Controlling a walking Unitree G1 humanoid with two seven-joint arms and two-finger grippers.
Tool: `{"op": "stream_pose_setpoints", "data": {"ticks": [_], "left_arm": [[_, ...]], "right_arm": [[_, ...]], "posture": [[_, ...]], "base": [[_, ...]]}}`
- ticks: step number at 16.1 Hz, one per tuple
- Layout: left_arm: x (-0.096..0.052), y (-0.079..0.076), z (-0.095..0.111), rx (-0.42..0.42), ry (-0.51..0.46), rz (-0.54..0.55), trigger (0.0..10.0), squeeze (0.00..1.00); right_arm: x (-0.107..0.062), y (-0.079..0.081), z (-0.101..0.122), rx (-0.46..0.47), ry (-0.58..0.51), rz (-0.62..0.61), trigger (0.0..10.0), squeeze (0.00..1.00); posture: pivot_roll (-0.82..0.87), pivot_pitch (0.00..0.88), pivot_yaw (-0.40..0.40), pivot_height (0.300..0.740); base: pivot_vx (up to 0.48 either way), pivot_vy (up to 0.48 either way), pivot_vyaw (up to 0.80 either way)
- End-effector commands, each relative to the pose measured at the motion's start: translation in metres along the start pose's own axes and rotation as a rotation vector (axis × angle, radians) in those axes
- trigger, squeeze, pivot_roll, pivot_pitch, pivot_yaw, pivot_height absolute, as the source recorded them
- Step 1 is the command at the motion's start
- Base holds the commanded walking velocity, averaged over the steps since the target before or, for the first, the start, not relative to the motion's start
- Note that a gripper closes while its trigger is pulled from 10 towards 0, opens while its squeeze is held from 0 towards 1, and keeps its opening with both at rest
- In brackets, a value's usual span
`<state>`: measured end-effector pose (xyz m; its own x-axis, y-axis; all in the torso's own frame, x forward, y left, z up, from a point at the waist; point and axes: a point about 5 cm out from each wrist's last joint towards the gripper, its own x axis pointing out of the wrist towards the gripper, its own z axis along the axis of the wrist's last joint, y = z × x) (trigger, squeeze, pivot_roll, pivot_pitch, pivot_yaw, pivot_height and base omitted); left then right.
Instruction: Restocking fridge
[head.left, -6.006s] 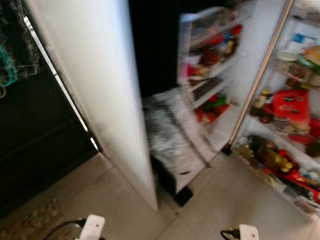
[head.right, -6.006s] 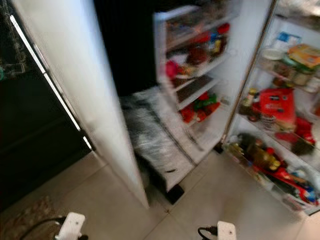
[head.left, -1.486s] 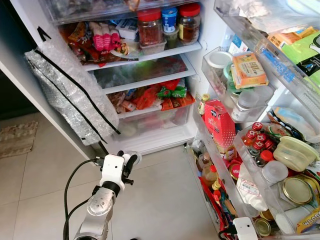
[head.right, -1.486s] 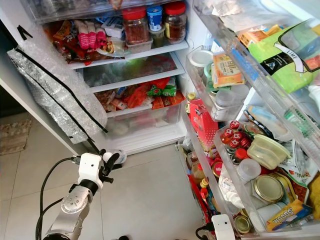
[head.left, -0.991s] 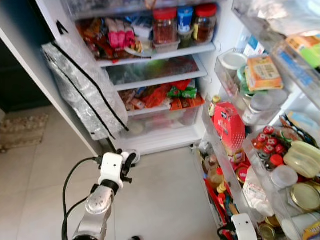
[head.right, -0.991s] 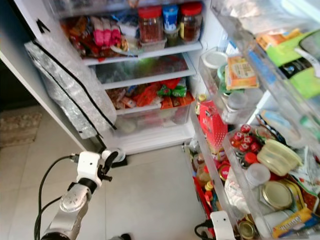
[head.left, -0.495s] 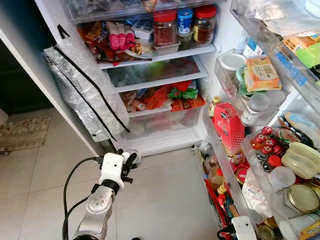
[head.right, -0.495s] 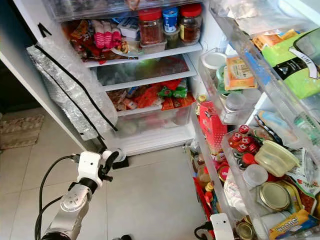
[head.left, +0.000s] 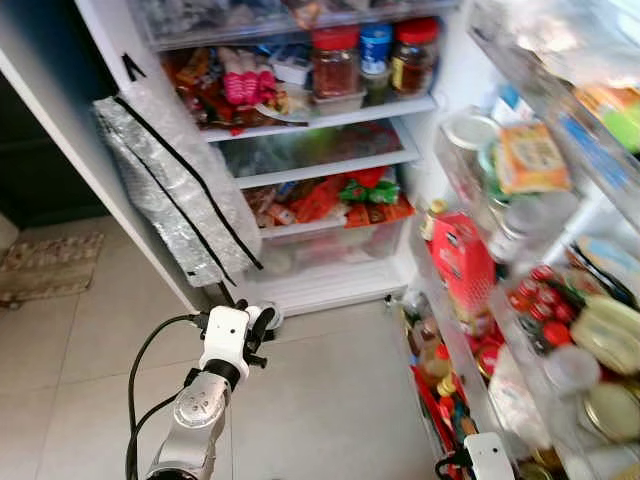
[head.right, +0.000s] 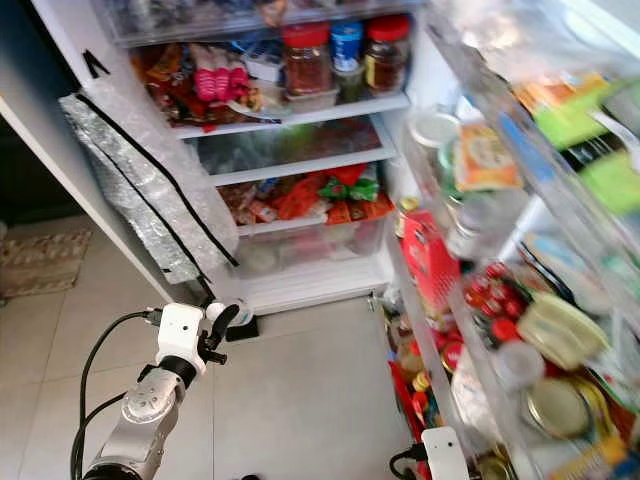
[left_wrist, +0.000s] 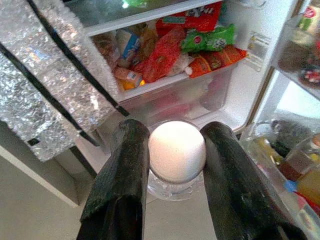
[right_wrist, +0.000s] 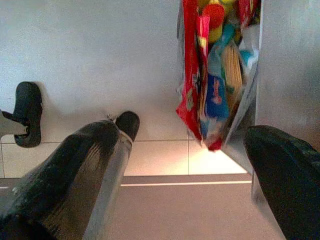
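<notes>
From the head views, the fridge (head.left: 90, 40) stands open, its shelves crowded with jars (head.left: 336, 55), packets and a drawer (head.left: 330, 235) of snack bags low down. A silver padded bag (head.left: 175, 180) hangs at the left edge of the opening. The door racks (head.left: 520, 250) on the right are packed with bottles, tubs and a red carton (head.left: 462, 262). The left arm is raised over the tiled floor (head.left: 320, 400) just before the lowest shelf, and the left claw (head.left: 258, 325) holds a small clear jar with a white lid (head.right: 238, 313). The right arm hangs low near the door racks.

In the left wrist view, the left claw (left_wrist: 175, 155) has both fingers (left_wrist: 131, 160) pressed against the white lid (left_wrist: 176, 150), closed on the jar, which faces the drawer of packets.

In the right wrist view, the right claw (right_wrist: 185, 150) is spread wide and empty above the floor, beside the lowest door rack's packets (right_wrist: 210, 75).

The step in hand looks like carrying the jar to the fridge. The next move likely calls for lifting it toward a shelf or rack with a free gap, which is hard to find in such full compartments.
</notes>
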<state>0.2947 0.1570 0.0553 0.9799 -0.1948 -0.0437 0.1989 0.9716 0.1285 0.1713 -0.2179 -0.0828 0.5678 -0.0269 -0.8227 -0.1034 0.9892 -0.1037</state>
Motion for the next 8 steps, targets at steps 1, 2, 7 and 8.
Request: {"op": "stream_pose_setpoints", "data": {"ticks": [1, 2, 7, 8], "left_arm": [[-0.0015, 0.0011, -0.0020, -0.007, 0.014, -0.001, 10.0, 0.00], [-0.0015, 0.0011, -0.0020, -0.006, 0.015, -0.002, 10.0, 0.00], [-0.0005, -0.0001, -0.0016, -0.010, 0.015, -0.003, 10.0, 0.00], [-0.0006, 0.0001, -0.0017, -0.010, 0.015, -0.003, 10.0, 0.00]], "right_arm": [[-0.0010, 0.0032, -0.0084, 0.018, 0.031, 0.011, 10.0, 0.00], [-0.0011, 0.0031, -0.0085, 0.017, 0.032, 0.012, 10.0, 0.00], [-0.0011, 0.0014, -0.0077, 0.007, 0.030, 0.000, 10.0, 0.00], [-0.0011, 0.0014, -0.0076, 0.006, 0.030, 0.000, 10.0, 0.00]], "posture": [[-0.01, 0.178, 0.016, 0.740], [-0.01, 0.178, 0.016, 0.740], [-0.01, 0.176, 0.012, 0.740], [-0.01, 0.176, 0.012, 0.740]], "base": [[0.270, 0.000, 0.00], [0.270, 0.000, 0.00], [0.272, 0.000, 0.00], [0.277, 0.000, 0.00]]}}
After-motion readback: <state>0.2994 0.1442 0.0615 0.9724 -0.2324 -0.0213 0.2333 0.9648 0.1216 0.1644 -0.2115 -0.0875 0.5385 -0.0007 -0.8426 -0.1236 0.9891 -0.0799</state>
